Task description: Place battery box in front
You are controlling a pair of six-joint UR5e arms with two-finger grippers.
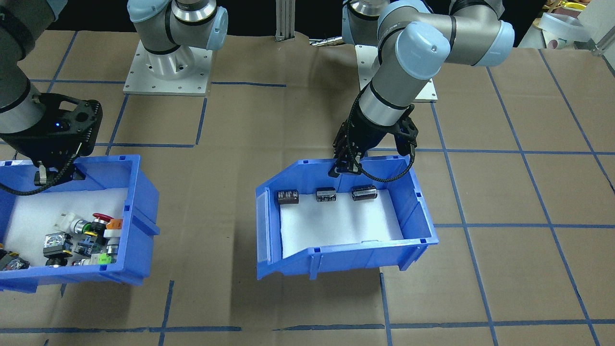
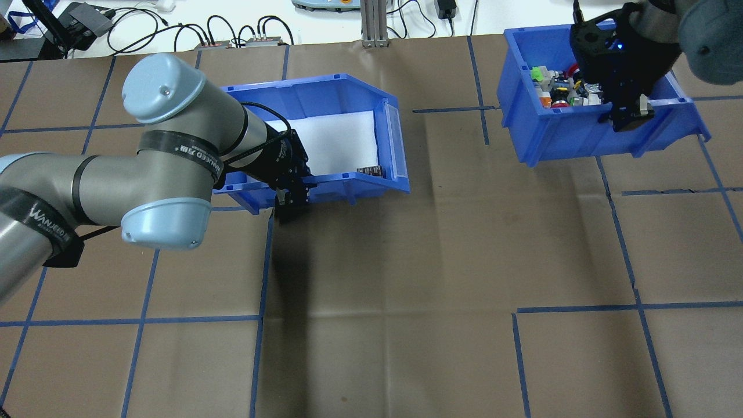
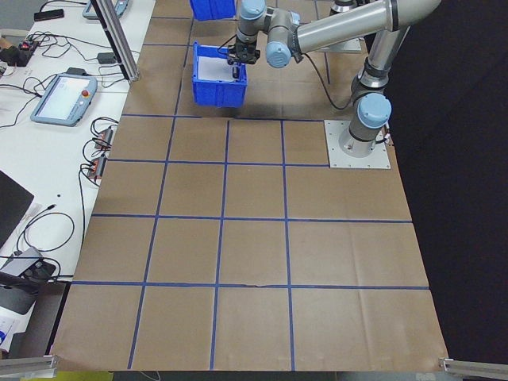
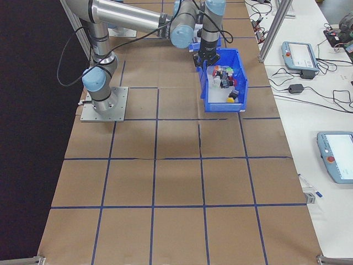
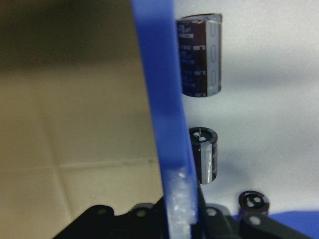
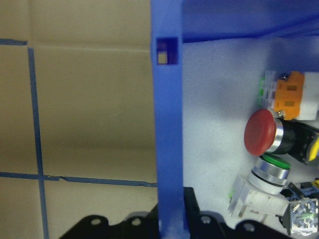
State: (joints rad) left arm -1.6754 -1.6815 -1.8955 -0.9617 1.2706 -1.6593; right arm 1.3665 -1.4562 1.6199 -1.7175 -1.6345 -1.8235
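Note:
The battery box (image 1: pixel 413 202) is a blue bin lined with white foam, tilted, with a broad shadow on the paper below it. Three dark cells (image 1: pixel 325 194) lie in a row against its back wall. My left gripper (image 1: pixel 342 169) is shut on that back wall. The left wrist view shows the blue wall (image 5: pixel 164 99) running between the fingers, with the cells (image 5: pixel 199 55) beside it. From overhead, the left gripper (image 2: pixel 288 203) sits at the near rim of the box (image 2: pixel 325 93). My right gripper (image 2: pixel 627 113) is shut on the wall (image 6: pixel 167 124) of the switch bin (image 2: pixel 580 145).
The switch bin (image 1: pixel 144 206) holds several colourful push buttons (image 1: pixel 86 235). Brown paper with a blue tape grid covers the table. The two arm bases (image 1: pixel 166 67) stand on the robot's side. An aluminium post (image 2: pixel 370 23) and cables lie beyond the far edge.

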